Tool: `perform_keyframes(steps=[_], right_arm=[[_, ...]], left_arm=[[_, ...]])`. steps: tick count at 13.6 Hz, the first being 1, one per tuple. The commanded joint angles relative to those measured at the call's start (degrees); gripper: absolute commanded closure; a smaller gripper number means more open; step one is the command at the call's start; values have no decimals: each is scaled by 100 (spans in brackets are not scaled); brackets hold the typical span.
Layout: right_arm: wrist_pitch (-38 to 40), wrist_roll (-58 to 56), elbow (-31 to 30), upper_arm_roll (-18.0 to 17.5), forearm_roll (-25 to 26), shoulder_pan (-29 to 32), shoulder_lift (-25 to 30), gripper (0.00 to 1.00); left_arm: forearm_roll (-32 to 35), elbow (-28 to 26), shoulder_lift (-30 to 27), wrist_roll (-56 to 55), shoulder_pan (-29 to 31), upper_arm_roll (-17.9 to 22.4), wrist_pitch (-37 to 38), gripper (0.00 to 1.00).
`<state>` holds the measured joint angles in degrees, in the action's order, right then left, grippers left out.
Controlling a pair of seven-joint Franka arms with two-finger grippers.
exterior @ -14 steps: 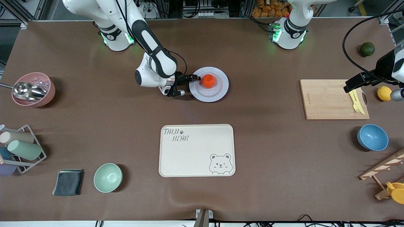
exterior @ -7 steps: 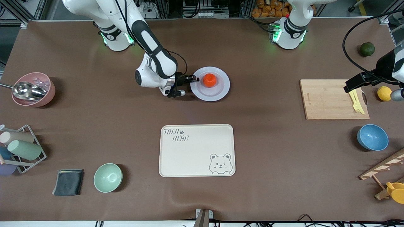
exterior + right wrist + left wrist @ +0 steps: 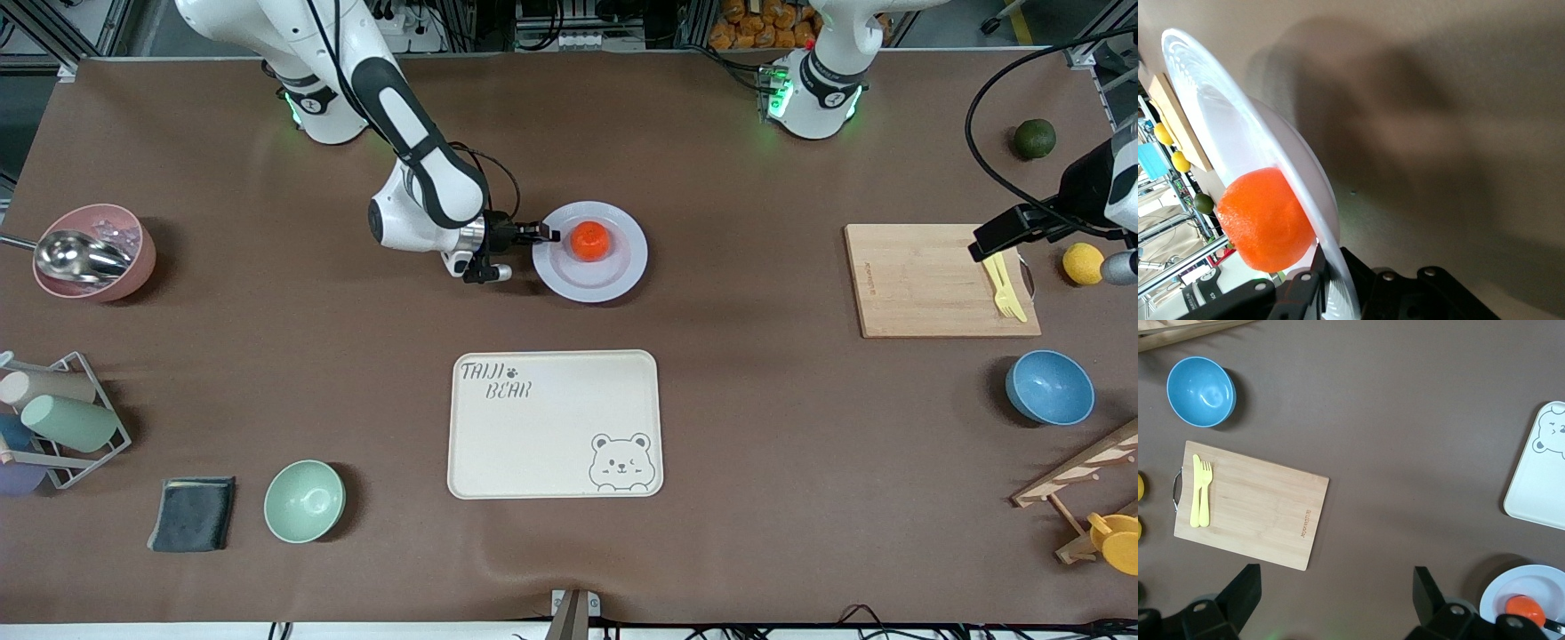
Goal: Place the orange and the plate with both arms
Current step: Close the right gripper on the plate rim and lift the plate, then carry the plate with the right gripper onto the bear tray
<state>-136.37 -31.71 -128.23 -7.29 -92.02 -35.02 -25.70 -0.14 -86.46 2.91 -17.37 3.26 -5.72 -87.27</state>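
Note:
The orange (image 3: 589,241) sits in the well of the pale plate (image 3: 613,271), between the tray and the right arm's base. My right gripper (image 3: 542,236) is shut on the plate's rim at the side toward the right arm's end of the table. In the right wrist view the rim (image 3: 1238,133) runs between the fingers of my right gripper (image 3: 1331,267), with the orange (image 3: 1265,220) on the plate and a shadow on the table beneath it. My left gripper (image 3: 987,244) waits, open and empty, high over the cutting board; its fingers show wide apart in the left wrist view (image 3: 1335,600).
A cream bear-print tray (image 3: 551,422) lies nearer the front camera than the plate. A wooden cutting board (image 3: 925,280) with a yellow fork (image 3: 1005,289), a blue bowl (image 3: 1049,387), a lemon (image 3: 1083,263) and a dark green fruit (image 3: 1035,139) are at the left arm's end. A green bowl (image 3: 304,500) and a pink bowl (image 3: 93,252) are at the right arm's end.
My right gripper has carried the plate and the orange a little toward the front camera and the tray. The left arm has not moved.

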Motion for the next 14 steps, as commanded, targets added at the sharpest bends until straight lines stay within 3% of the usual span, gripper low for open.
perform_keyframes(steps=[1,3,10,14], right_arm=[[162,-107,-62,-71,-298,232,241,100],[356,-116,104,-62,-510,355,233,100],[304,674,798,-44,-510,610,110,100],[295,868,1334,-27,-440,786,-241,100]], left_arm=[[-118,-81,-124,58,16,27,61,0],[-118,-90,-124,58,8,27,61,0],[-118,-81,-124,58,16,27,61,0],[-118,-73,-133,93,16,36,61,0]])
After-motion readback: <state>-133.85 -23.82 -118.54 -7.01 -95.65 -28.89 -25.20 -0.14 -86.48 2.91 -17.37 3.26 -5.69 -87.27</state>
